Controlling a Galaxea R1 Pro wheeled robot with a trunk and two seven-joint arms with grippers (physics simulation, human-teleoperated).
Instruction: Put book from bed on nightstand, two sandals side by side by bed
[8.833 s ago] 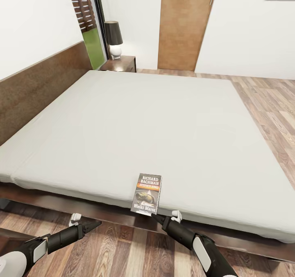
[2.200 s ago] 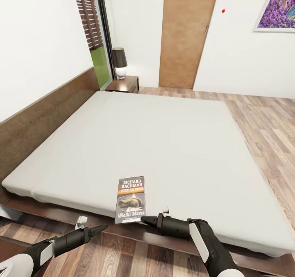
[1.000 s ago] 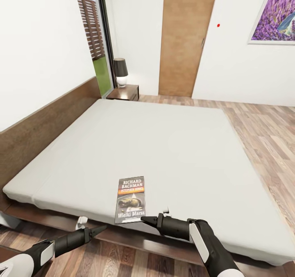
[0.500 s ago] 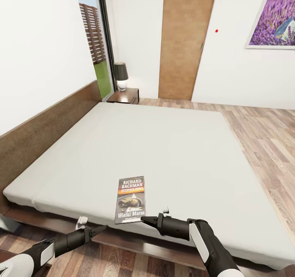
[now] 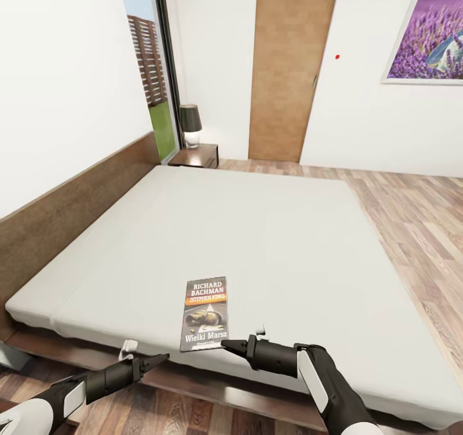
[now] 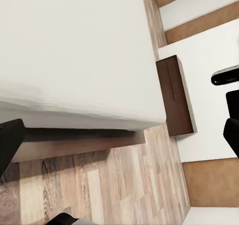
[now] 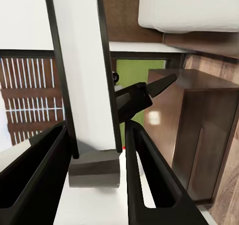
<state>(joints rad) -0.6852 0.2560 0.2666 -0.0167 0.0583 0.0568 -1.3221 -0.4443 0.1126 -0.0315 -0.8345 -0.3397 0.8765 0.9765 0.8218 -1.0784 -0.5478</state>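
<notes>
The book [image 5: 206, 313] is held up above the front edge of the bed [image 5: 270, 242]. The right hand [image 5: 226, 344] holds the book's near corner, its fingers narrowly parted around that edge. The left hand [image 5: 161, 358] hangs above the floor [image 5: 424, 216]; its opening I cannot tell.

Thin paperback seen edge-on between two black fingers

The right gripper [image 7: 96, 126] has its fingers [image 7: 144, 185] flanking the thin book with white pages and dark covers [image 7: 82, 60], close against both covers. Beyond it are the pointed black left gripper [image 7: 169, 80], a dark reddish-brown glossy wooden nightstand [image 7: 204, 135], the pale grey mattress [image 7: 189, 8] and a dark-framed window with brown slats [image 7: 25, 100].
</notes>
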